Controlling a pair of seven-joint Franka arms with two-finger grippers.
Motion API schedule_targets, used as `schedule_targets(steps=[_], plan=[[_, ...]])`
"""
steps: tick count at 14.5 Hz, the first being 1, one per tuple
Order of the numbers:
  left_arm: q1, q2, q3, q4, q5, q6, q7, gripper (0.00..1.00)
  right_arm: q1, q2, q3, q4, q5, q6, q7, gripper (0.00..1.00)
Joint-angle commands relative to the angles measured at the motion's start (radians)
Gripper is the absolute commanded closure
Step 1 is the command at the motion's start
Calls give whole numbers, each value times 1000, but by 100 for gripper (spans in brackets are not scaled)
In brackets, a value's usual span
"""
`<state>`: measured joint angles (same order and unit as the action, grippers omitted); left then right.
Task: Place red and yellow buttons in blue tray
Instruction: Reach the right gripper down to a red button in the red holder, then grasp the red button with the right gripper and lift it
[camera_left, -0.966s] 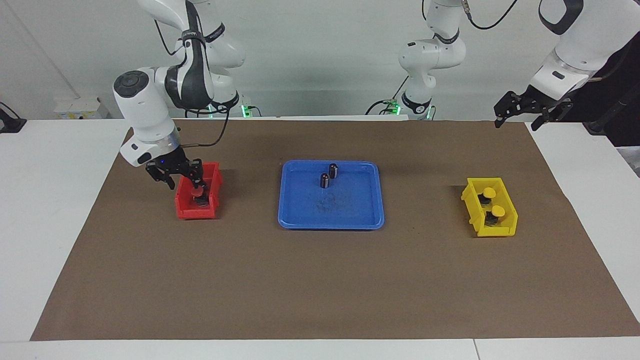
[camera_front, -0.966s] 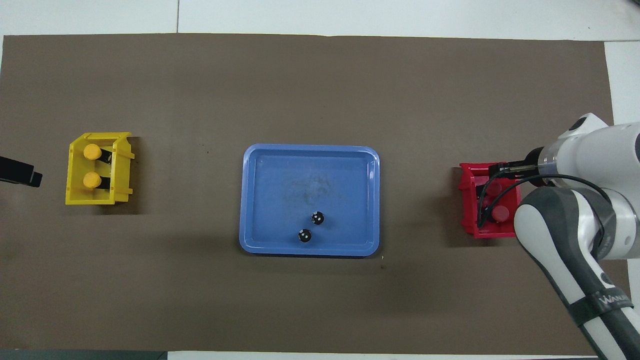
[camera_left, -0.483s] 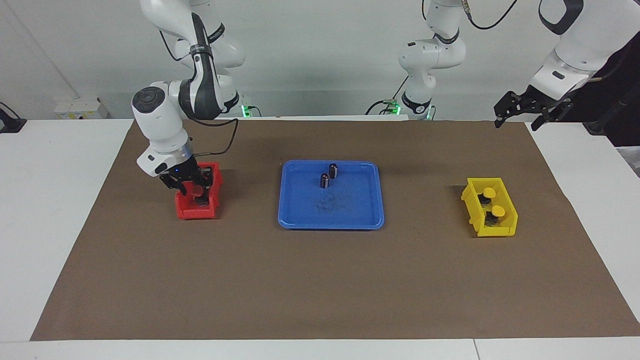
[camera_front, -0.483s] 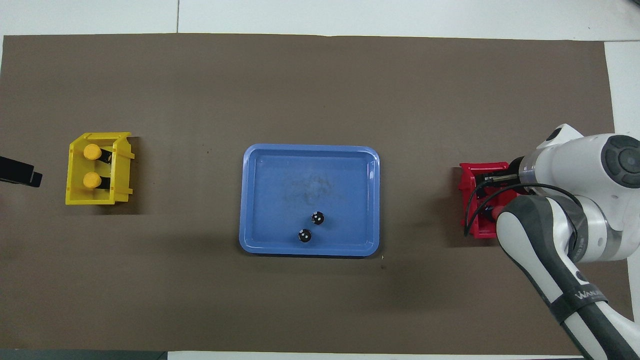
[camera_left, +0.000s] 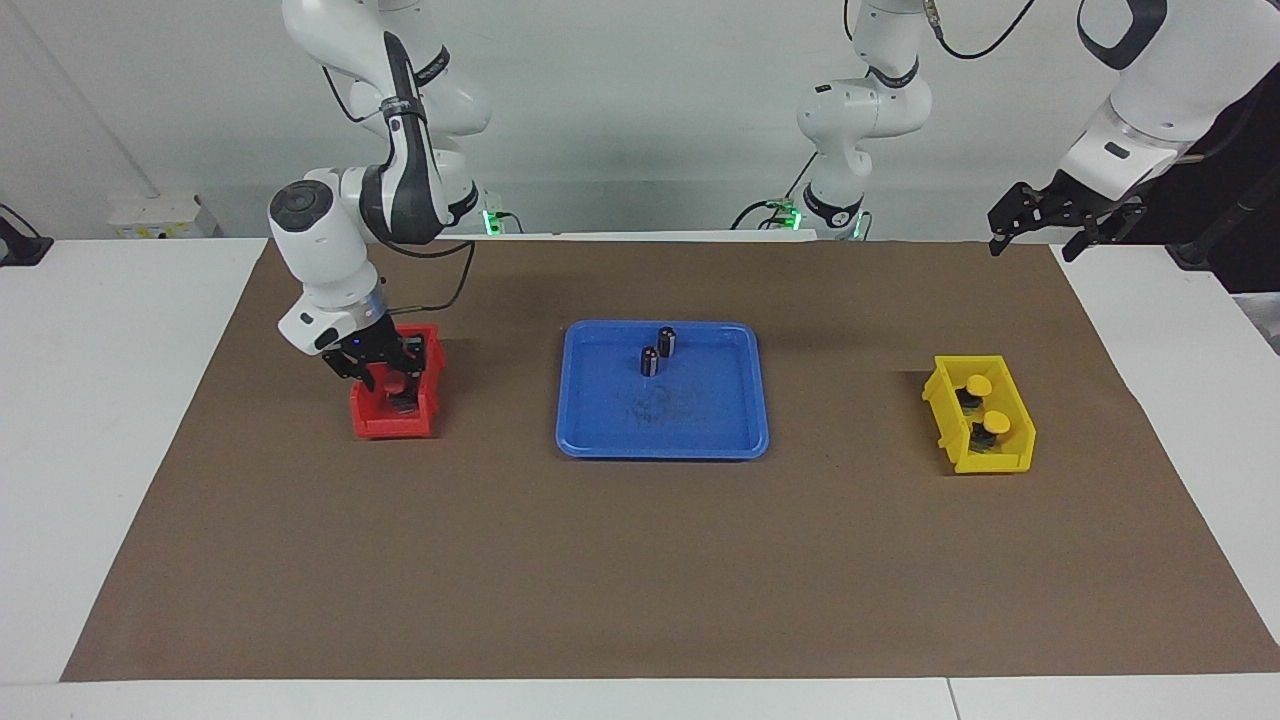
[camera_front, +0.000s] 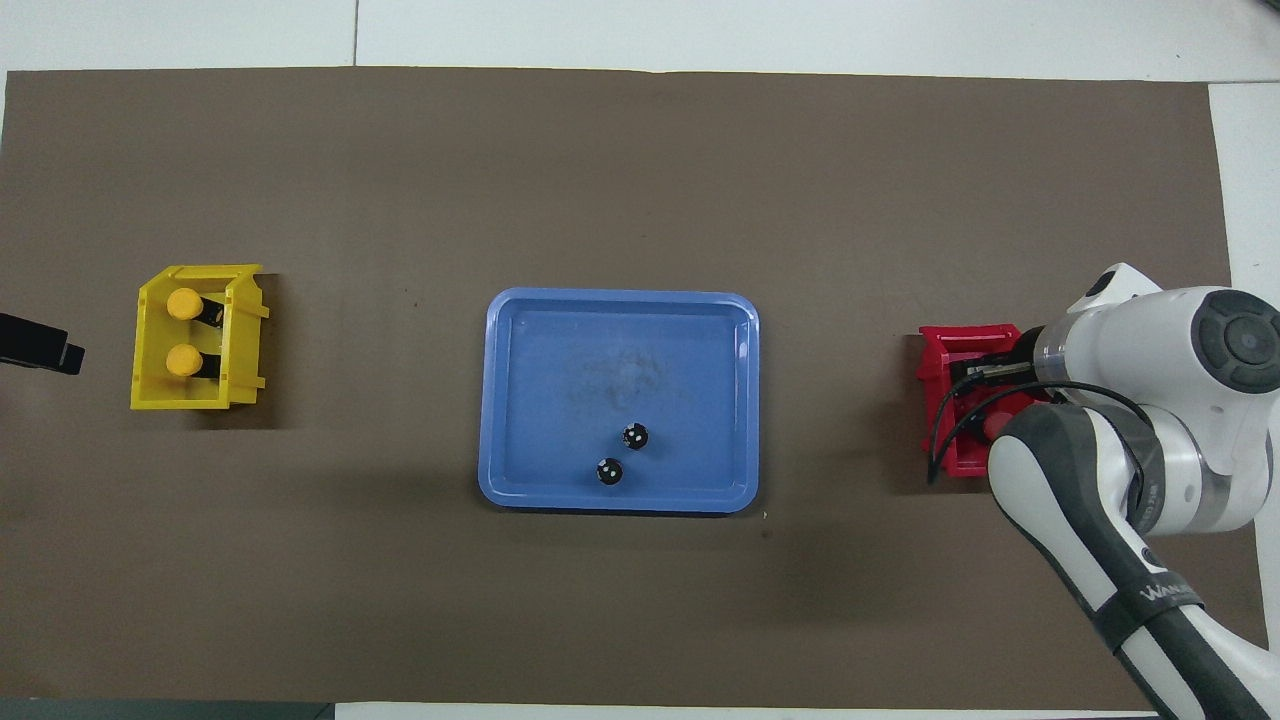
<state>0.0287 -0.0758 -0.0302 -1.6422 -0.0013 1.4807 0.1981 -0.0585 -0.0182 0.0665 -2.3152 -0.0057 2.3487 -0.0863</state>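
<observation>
The right pincer (camera_left: 385, 372), jaw state unclear, dips into the small red plastic bin (camera_left: 372, 420) around a red-capped push-button (camera_left: 394, 383), which wants a square, centred grip on its black body before carrying to the flat blue plastic tray (camera_left: 600, 440).

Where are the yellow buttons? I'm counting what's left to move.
Both yellow buttons sit in the yellow bin at the left arm's end of the table, not in the blue tray.

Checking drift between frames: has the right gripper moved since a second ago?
Yes. The right gripper has shifted slightly toward the blue tray, over the red bin.
</observation>
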Motion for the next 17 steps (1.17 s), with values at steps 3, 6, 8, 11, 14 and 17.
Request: schedule_targets(steps=[3,6,8,11,14,17], plan=[[5,-28,-11,-28,18,3,7,0,-17,-25,3,-49,19,50,-47,57],[22,-31,-8,-25,18,-5,1,0,-14,-9,3,18,18,-14,-46,65],[23,-30,-8,-28,18,12,1,0,-15,21,3,156,6,-185,-46,65],[27,-30,-5,-44,17,99,-5,2,3,29,3,360,0,-427,-36,65],[56,-48,-7,-221,-6,361,-63,7,133,82,4,537,0,-546,119,64],[59,13,-7,-286,-9,502,-65,19,290,112,4,565,1,-470,380,64]])
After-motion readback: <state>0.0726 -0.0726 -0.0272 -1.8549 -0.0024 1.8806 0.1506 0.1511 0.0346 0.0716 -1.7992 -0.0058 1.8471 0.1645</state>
